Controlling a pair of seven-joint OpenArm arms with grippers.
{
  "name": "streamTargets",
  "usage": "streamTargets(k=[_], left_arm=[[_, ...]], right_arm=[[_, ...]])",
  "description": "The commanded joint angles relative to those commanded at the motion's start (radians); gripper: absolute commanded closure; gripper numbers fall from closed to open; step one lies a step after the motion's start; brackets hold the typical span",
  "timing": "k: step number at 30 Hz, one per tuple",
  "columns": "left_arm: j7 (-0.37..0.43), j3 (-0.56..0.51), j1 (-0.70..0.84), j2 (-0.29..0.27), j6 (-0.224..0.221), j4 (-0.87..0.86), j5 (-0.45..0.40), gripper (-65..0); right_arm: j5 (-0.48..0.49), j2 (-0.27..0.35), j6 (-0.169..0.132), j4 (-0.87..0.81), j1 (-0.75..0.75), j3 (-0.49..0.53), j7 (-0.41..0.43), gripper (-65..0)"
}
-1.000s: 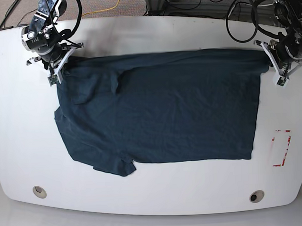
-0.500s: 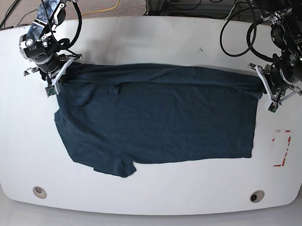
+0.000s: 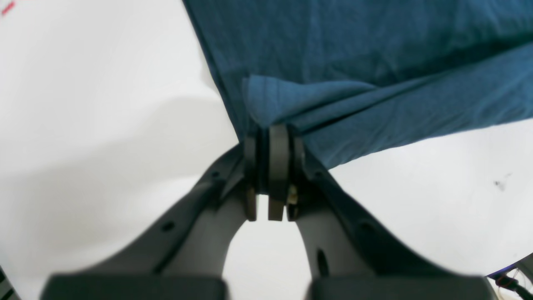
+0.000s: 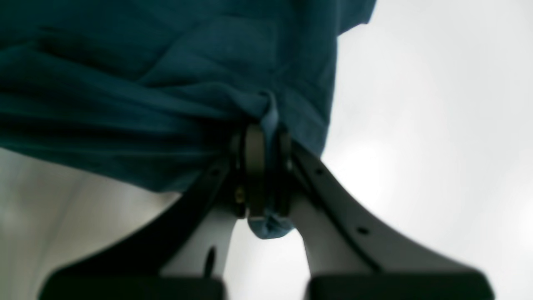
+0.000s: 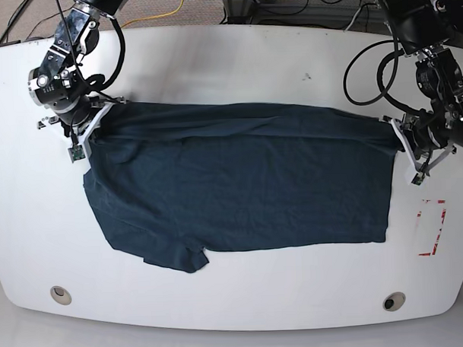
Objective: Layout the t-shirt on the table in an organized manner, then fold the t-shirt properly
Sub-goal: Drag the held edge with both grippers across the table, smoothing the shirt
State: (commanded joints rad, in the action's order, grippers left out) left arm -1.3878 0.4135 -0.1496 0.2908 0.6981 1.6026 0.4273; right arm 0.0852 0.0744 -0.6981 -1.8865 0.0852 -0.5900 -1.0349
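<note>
The dark navy-blue soft fabric short-sleeved t-shirt (image 5: 239,185) lies spread on the large glossy white table (image 5: 235,59), its long axis running side to side, near hem edge flat and the sleeve end toward the right arm's side. Along the far edge, the left gripper (image 3: 268,166) and right gripper (image 4: 260,166) each sit clamped on a far corner, the cloth stretching between them and toward the camera
</note>
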Motion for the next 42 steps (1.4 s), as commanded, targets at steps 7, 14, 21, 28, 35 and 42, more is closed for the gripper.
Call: streamTargets(k=[7, 14, 21, 28, 35, 42], left_arm=[[0.020, -0.002, -0.048, -0.003, 0.000, -0.097, -0.078, -1.1], [0.086, -0.002, -0.069, -0.003, 0.000, -0.193, -0.146, -1.1], [0.132, -0.002, -0.092, -0.003, 0.000, -0.245, -0.163, -1.3], [0.166, 0.002, -0.115, -0.003, 0.000, -0.290, -0.163, -10.1], [0.169, 0.003, -0.126, 0.000, 0.000, -0.281, -0.163, -31.8], [0.163, 0.005, -0.127, 0.021, 0.000, -0.224, -0.155, -36.9]], right_arm=[[0.000, 0.029, 0.000, 0.037, -0.031, -0.003, 0.000, -0.5], [-0.002, 0.041, 0.000, 0.057, -0.048, -0.003, 0.002, -0.5], [-0.006, 0.037, 0.000, 0.057, -0.049, 0.000, 0.002, -0.5], [-0.006, 0.034, 0.000, 0.057, -0.049, 0.000, 0.002, -0.6], [-0.008, 0.035, 0.000, 0.057, -0.049, 0.000, 0.003, -1.6], [-0.008, 0.035, 0.000, 0.049, -0.049, -0.003, 0.003, -28.4]])
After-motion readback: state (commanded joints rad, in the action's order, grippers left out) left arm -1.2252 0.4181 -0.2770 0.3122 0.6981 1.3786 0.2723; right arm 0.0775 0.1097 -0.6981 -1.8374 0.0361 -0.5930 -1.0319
